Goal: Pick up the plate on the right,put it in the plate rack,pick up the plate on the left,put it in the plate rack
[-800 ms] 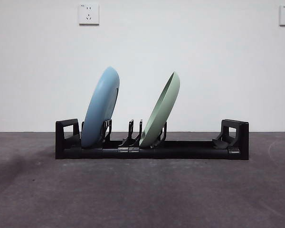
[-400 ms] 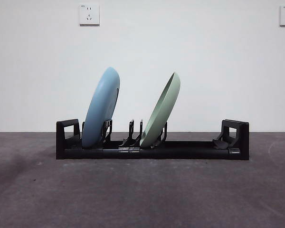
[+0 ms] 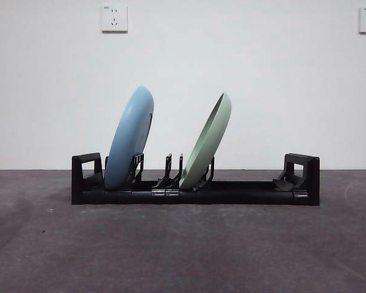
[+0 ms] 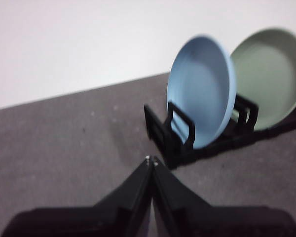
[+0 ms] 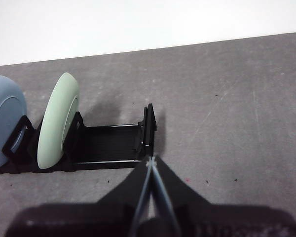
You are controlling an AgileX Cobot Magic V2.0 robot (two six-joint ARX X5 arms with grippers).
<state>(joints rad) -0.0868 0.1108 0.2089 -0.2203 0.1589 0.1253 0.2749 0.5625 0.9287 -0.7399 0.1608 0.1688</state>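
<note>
Two plates stand tilted in the plate rack [image 3: 195, 194] on the table: blue plate [image 3: 129, 138] near one end, green plate [image 3: 206, 141] mid-rack; left gripper [image 4: 151, 160] and right gripper [image 5: 150, 162] closed, empty, apart from rack.

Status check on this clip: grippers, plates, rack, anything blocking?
Left gripper shut, empty, off the rack's end. Right gripper shut, empty, off the other end. Blue plate and green plate both leaning in the plate rack. Nothing in the way.

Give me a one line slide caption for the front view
Blue plate and green plate stand tilted in the black rack on a dark table, no arms in sight.
</note>
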